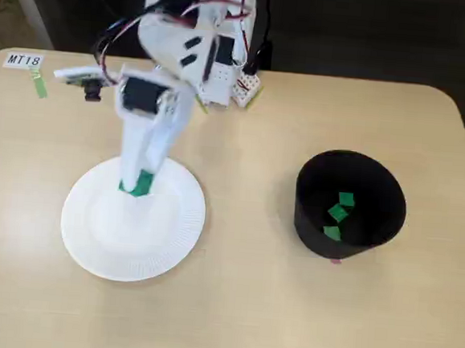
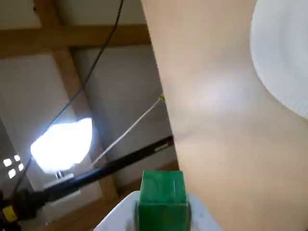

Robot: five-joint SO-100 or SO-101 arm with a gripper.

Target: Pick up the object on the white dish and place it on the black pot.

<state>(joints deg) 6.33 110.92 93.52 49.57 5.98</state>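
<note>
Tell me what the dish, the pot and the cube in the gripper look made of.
Dish: likely paper, matte white, with a finely ribbed rim. Pot: matte black, no shine; plastic or coated metal, can't tell which. Cube: bright green, smooth faces, soft sheen; looks like plastic or painted wood. Gripper.

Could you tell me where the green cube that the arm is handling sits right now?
In the fixed view the green cube sits at the gripper tip over the white plate's upper edge, left of the black pot.
</note>
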